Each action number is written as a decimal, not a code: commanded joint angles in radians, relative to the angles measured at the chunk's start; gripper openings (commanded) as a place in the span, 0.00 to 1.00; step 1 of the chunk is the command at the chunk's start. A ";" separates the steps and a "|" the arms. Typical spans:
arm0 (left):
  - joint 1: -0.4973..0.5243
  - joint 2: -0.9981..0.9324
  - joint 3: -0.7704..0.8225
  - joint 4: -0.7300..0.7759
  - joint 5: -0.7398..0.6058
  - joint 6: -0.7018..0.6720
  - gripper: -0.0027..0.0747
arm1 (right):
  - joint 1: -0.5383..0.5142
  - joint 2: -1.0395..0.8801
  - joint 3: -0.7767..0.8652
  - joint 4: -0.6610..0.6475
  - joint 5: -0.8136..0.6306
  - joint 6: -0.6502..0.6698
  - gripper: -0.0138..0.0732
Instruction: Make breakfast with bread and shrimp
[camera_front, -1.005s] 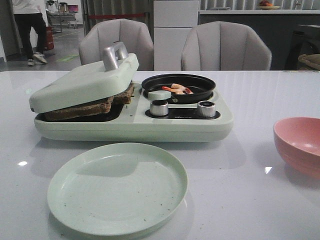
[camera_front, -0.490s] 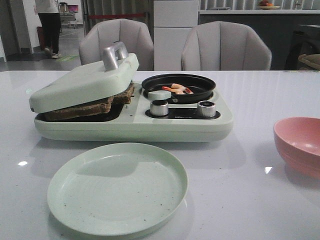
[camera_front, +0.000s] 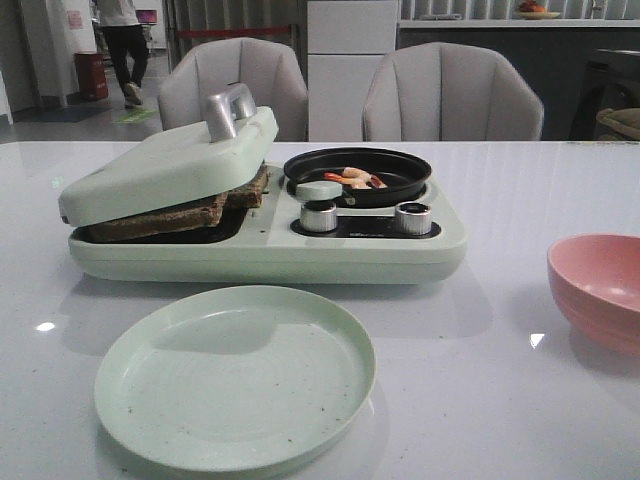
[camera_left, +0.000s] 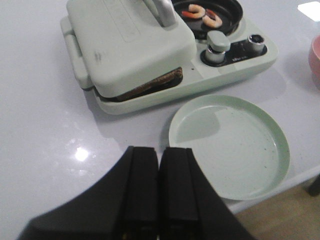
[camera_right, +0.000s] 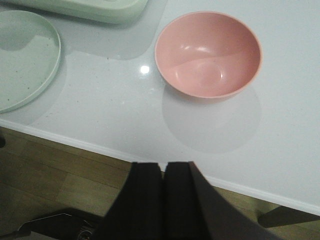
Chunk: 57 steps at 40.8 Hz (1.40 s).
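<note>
Right now both black grippers, left (camera_left: 159, 187) and right (camera_right: 162, 192), hang pinched together, holding nothing. Nearest sits one round pale green plate (camera_front: 235, 376), with one pink bowl (camera_front: 597, 288) to its right. Behind them, one mint green cooker (camera_front: 262, 216) squeezes brown-crusted bread (camera_front: 165, 215) under its tilted lid (camera_front: 168, 163), straight ahead of the left gripper, which looks nearer. Two curled orange shrimp (camera_left: 203, 15) lie in the black pan (camera_front: 357, 176).

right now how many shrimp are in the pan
2. Both lie in the black pan at the breakfast maker's far right corner: one shrimp toward the lid side, the other shrimp beside it. None seem hidden.
</note>
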 joint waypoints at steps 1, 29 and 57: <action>0.044 -0.057 0.031 0.014 -0.177 -0.009 0.16 | -0.001 0.006 -0.025 0.000 -0.064 0.004 0.20; 0.200 -0.510 0.626 0.038 -0.701 -0.009 0.16 | -0.001 0.006 -0.025 0.000 -0.057 0.004 0.20; 0.216 -0.510 0.626 0.035 -0.699 -0.047 0.16 | -0.001 0.006 -0.025 0.000 -0.050 0.004 0.20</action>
